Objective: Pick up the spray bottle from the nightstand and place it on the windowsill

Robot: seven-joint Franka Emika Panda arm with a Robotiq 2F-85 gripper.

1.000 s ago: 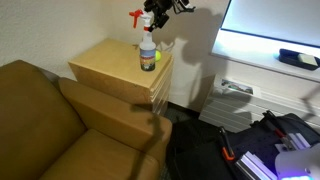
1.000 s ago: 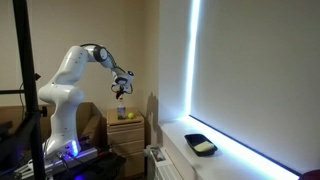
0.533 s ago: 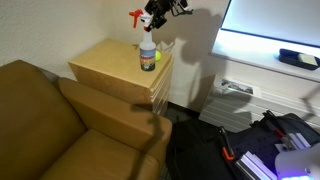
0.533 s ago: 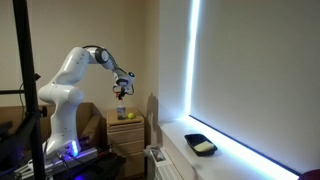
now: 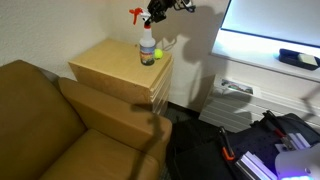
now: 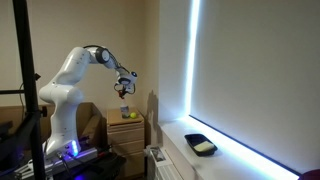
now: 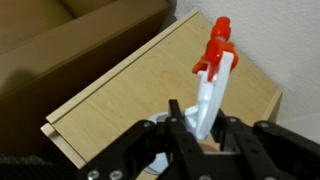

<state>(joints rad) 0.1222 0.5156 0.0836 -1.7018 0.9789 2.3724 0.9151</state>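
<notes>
- Fingers (image 7: 176, 112) of the gripper (image 7: 200, 122) were seen in the wrist view closed on the white neck of the spray bottle (image 7: 212, 80), one dark finger at each side, just below the red trigger.
- Under the bottle, the tan top of the nightstand (image 7: 140, 95) was recorded, with the brown armchair (image 7: 70, 35) just beyond its edge.
- In an exterior view, the spray bottle (image 5: 147, 45) was held upright by the gripper (image 5: 152, 20) on the right side of the nightstand (image 5: 115, 65). A small yellow-green ball (image 5: 157, 56) was noted on the top, just beside the bottle.
- In an exterior view, no gap was observed between the base of the spray bottle (image 6: 124, 94) and the nightstand (image 6: 127, 124). The bottle stood in the gripper (image 6: 122, 86) at the end of the white arm (image 6: 68, 80).
- The windowsill (image 5: 250, 62) was logged well apart from the bottle, a dark tray (image 5: 298, 58) resting on it.
- A white slatted heater (image 5: 236, 90) was noted under the sill.
</notes>
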